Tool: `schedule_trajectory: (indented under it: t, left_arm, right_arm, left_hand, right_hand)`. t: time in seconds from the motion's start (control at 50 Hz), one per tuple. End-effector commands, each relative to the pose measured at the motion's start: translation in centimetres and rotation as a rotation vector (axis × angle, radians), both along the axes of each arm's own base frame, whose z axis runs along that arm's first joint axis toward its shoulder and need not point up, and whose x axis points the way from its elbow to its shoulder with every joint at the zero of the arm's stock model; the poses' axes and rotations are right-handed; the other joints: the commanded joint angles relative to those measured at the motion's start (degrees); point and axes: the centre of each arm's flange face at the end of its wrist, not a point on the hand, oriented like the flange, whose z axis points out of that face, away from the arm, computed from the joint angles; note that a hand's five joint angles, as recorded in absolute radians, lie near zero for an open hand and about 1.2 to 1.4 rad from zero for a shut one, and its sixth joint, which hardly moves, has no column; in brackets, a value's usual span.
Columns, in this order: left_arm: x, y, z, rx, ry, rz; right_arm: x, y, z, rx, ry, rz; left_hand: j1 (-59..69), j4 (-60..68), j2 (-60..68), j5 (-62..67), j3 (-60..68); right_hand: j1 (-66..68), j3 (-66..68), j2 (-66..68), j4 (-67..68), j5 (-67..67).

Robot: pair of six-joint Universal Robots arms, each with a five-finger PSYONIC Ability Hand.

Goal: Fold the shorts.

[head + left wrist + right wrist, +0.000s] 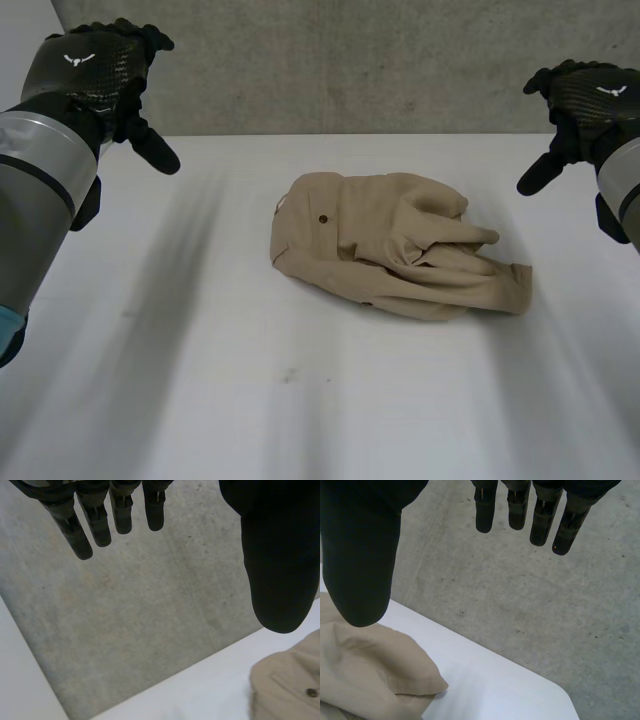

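Beige shorts (395, 245) lie crumpled in a loose heap on the white table (200, 400), a little right of its middle, with a dark button showing near their left side. My left hand (90, 75) hovers high at the far left, fingers straight, holding nothing. My right hand (585, 105) hovers high at the far right, also with straight fingers and empty. In the left wrist view the shorts (290, 685) lie beyond the thumb (277, 565). In the right wrist view the shorts (370, 675) lie below the thumb (362, 555). Both hands are well apart from the cloth.
A grey concrete floor lies beyond the table's far edge. The concrete floor (545, 615) shows past the table's rounded corner (555, 692) in the right wrist view. White table surface surrounds the shorts on every side.
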Motion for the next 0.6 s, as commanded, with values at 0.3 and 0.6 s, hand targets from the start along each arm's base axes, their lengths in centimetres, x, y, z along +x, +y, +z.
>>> schedule_trajectory:
  t: [0.3,0.6]
  left_arm:
    - [1.1,-0.1,0.2,0.085,0.057,0.010]
    - [0.7,-0.4,-1.3,0.103,0.044,0.003]
  right_arm:
    - [-0.1,0.2,0.5,-0.004,0.006,0.009]
    - [3.6,1.5,-5.5,0.028,0.438,0.441]
  left_hand:
    - [-2.23,-2.25,-1.84,-2.50,-2.99]
    - [-2.23,-2.25,-1.84,-2.50,-2.99]
  right_hand:
    - [-2.90,-2.17,-2.71,-3.46,-3.89]
    - [11.83,12.55,12.02,11.26,10.84]
